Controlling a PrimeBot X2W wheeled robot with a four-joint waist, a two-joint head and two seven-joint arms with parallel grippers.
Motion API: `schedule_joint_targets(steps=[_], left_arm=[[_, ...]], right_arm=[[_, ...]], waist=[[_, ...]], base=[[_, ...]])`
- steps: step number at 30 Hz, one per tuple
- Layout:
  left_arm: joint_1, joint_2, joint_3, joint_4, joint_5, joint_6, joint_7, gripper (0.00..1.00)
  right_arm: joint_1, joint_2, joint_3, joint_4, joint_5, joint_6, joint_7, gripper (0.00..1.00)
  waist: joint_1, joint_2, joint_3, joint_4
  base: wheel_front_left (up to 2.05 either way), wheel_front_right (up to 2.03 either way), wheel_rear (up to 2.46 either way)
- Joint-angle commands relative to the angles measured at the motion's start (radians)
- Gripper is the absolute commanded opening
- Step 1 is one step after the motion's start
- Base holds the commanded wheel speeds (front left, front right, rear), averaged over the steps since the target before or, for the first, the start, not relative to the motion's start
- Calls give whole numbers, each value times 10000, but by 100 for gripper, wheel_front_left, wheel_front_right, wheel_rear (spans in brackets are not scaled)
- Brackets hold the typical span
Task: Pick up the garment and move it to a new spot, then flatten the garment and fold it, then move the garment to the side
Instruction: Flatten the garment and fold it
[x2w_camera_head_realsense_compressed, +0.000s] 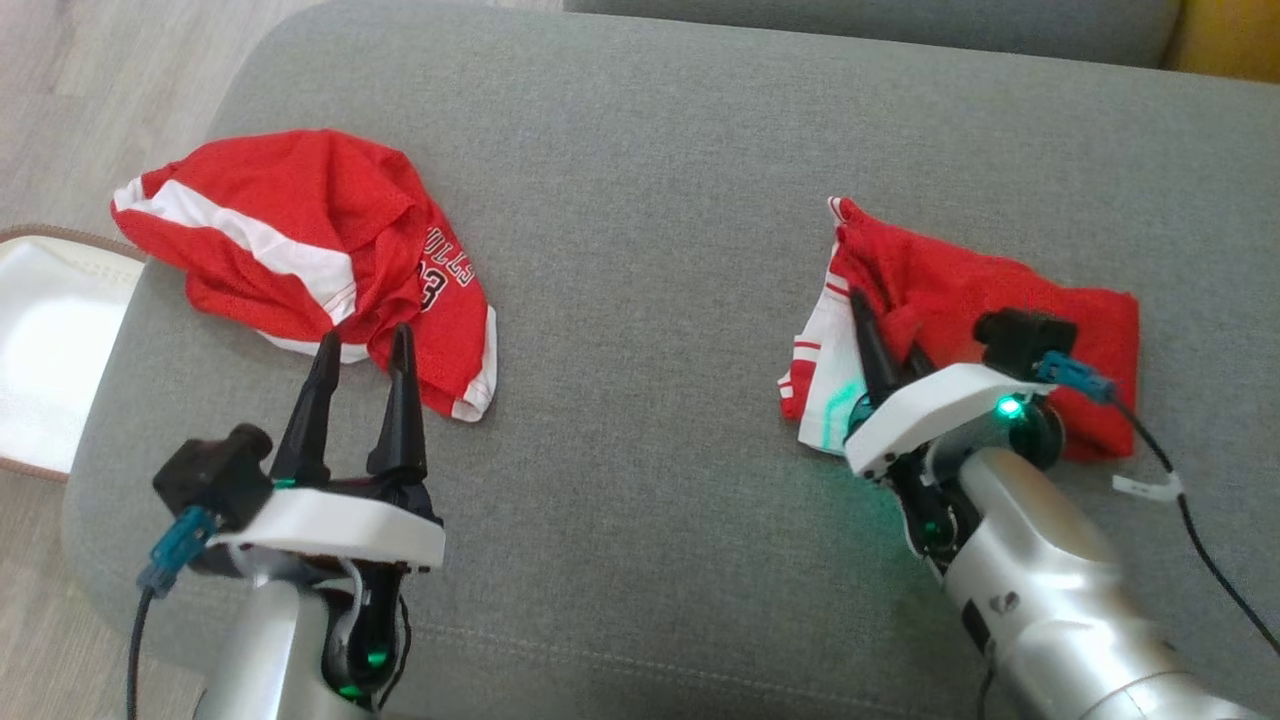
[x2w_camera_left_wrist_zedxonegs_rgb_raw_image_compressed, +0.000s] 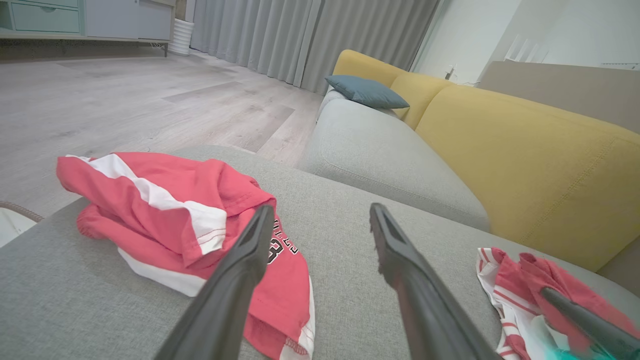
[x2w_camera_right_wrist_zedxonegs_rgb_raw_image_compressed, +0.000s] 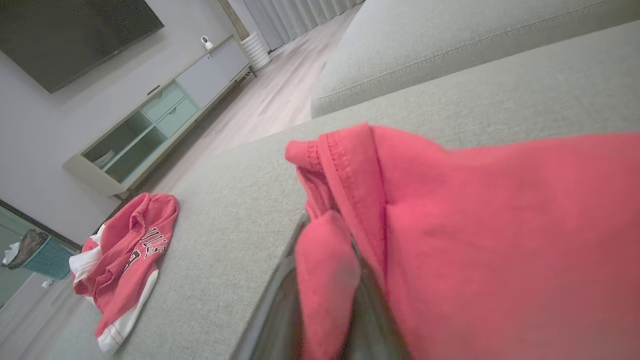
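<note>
My right gripper (x2w_camera_head_realsense_compressed: 885, 325) pinches the folded garment (x2w_camera_head_realsense_compressed: 1000, 285) — I judge it nearly done — while the left gripper (x2w_camera_head_realsense_compressed: 366, 338), jaws spread, faces the crumpled jersey (x2w_camera_head_realsense_compressed: 300, 220), not yet flattened.

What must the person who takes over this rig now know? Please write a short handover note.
Left gripper: open, empty, hanging over the near edge of the crumpled red jersey.
Right gripper: closed on a fold of the red garment, low on the grey cushion.
Positions: jersey on the cushion's left, garment on its right, apart.
Done: the right garment looks folded into a compact bundle.
Left: probably release it or shift it to the side; the jersey is not yet flattened or folded.
</note>
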Motion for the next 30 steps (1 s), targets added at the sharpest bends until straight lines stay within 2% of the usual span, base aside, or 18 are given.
schedule_joint_targets(steps=[1, 10, 14, 20, 24, 27, 30], left_arm=[[-285, 118, 245, -267, -82, 42, -51, 100], [-286, 118, 291, -199, -99, 79, -51, 100], [-256, 118, 363, -222, -85, 77, -51, 100], [-236, 118, 532, -440, -30, 45, -51, 100], [-284, 118, 652, -730, -31, 48, -51, 100], [-288, 118, 710, -1001, -72, 31, -51, 100], [-267, 118, 764, -1261, -69, 20, -51, 100]], right_arm=[[-278, 129, 415, -217, 185, -9, -121, 100], [-217, 129, 2654, -1310, 1392, -9, 314, 100], [-445, 129, 3030, -1698, 1551, -9, 350, 100], [-1000, 129, 2277, -1283, 355, -9, -34, 100], [-1194, -92, 1230, -985, -1380, -9, -188, 100], [-977, -475, 227, -1264, -2643, -9, -219, 100], [-378, -695, -947, -2065, -3743, -9, -224, 100]], waist=[[0, 0, 4, 0], [0, 0, -72, -247], [0, 0, -157, -544], [0, 0, -281, -1179], [0, 0, -360, -1615], [0, 0, -412, -1902], [0, 0, -435, -2164]], base=[[0, 0, 0], [0, 0, 0], [0, 0, 0], [0, 0, 0], [0, 0, 0], [0, 0, 0], [0, 0, 0]])
